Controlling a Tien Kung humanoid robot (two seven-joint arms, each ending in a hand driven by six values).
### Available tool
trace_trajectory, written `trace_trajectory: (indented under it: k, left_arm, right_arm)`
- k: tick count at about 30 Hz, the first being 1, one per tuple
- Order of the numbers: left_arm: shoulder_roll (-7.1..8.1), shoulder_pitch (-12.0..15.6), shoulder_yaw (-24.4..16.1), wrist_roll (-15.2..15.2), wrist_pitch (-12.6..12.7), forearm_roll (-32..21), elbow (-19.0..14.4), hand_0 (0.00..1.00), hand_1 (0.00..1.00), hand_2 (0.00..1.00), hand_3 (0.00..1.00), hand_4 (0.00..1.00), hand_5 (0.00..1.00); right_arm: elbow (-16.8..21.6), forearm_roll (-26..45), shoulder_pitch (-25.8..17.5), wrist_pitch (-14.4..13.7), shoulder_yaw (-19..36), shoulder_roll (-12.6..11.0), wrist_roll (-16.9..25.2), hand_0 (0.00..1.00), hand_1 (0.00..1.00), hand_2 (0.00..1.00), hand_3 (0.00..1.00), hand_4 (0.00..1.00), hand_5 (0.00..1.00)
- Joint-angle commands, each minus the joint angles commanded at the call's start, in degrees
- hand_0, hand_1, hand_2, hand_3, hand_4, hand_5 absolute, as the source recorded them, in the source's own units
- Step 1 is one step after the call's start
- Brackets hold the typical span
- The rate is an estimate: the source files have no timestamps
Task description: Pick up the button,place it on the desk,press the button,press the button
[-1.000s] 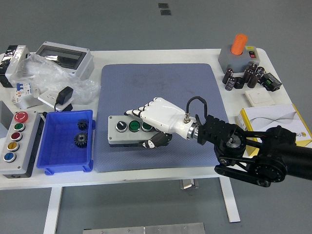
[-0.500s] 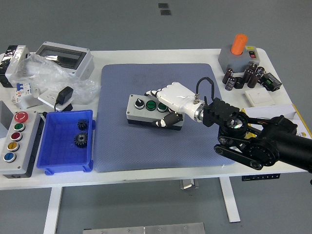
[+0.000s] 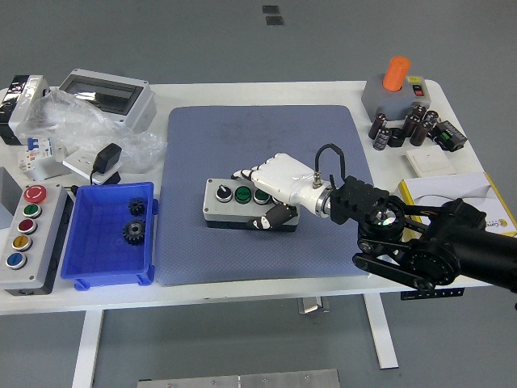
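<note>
Grey control box (image 3: 230, 202), black selector, two green buttons, right hand (image 3: 279, 182) gripping

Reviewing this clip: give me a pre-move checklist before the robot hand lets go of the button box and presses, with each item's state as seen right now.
1. Right robot hand wrapped on the button box, fingers over the far edge, thumb at the front: ok.
2. Box over the blue mat: ok.
3. Box resting flat on the mat: cannot tell.
4. Buttons face up, two green caps and a black selector visible: ok.
5. Mat bare around the box: ok.
6. Left robot hand available: not ok, not in view.
</note>
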Motion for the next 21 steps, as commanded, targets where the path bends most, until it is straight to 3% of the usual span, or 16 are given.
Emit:
trace_trajectory:
  k: [4, 5, 10, 11, 16, 17, 21]
  left_arm:
    - [-0.02, 0.09, -0.10, 0.01, 0.01, -0.04, 0.01, 0.647, 0.631, 0.598, 0.589, 0.611, 0.224]
    - [-0.03, 0.10, -0.13, 0.01, 0.01, -0.03, 0.01, 0.647, 0.631, 0.597, 0.588, 0.609, 0.224]
    - [-0.04, 0.06, -0.21, 0.03, -0.01, 0.04, 0.00, 0.647, 0.631, 0.597, 0.588, 0.609, 0.224]
    - [-0.03, 0.04, -0.20, 0.03, 0.00, 0.04, 0.00, 0.646, 0.632, 0.597, 0.589, 0.608, 0.225]
    - [0.01, -0.01, -0.17, 0.02, -0.01, 0.05, -0.01, 0.646, 0.632, 0.597, 0.589, 0.608, 0.225]
    - [0.01, -0.02, -0.15, 0.02, -0.02, 0.05, -0.01, 0.646, 0.631, 0.596, 0.589, 0.606, 0.223]
    - [0.00, 0.03, -0.08, 0.00, -0.04, -0.01, 0.00, 0.646, 0.631, 0.596, 0.589, 0.606, 0.223]
  right_arm:
    - [0.72, -0.84, -0.06, 1.47, 0.09, -0.21, -0.52, 0.508, 0.513, 0.445, 0.544, 0.197, 0.002]
    - [0.99, -1.16, -0.07, 1.82, 0.09, -0.27, -0.65, 0.532, 0.551, 0.511, 0.580, 0.236, 0.002]
    - [2.16, -2.94, -0.01, 3.27, -0.12, -0.41, -1.20, 0.532, 0.551, 0.511, 0.580, 0.236, 0.002]
    - [2.34, -3.16, 0.00, 3.50, -0.13, -0.44, -1.29, 0.662, 0.682, 0.765, 0.755, 0.570, 0.063]
    - [2.85, -3.50, 0.04, 4.30, 0.08, -0.53, -1.72, 0.662, 0.682, 0.765, 0.755, 0.570, 0.063]
    - [2.89, -3.44, 0.06, 4.47, 0.16, -0.55, -1.81, 0.755, 0.752, 0.882, 0.903, 0.662, 0.103]
    - [2.88, -2.96, 0.08, 5.01, 0.43, -0.60, -2.16, 0.755, 0.752, 0.882, 0.903, 0.662, 0.103]
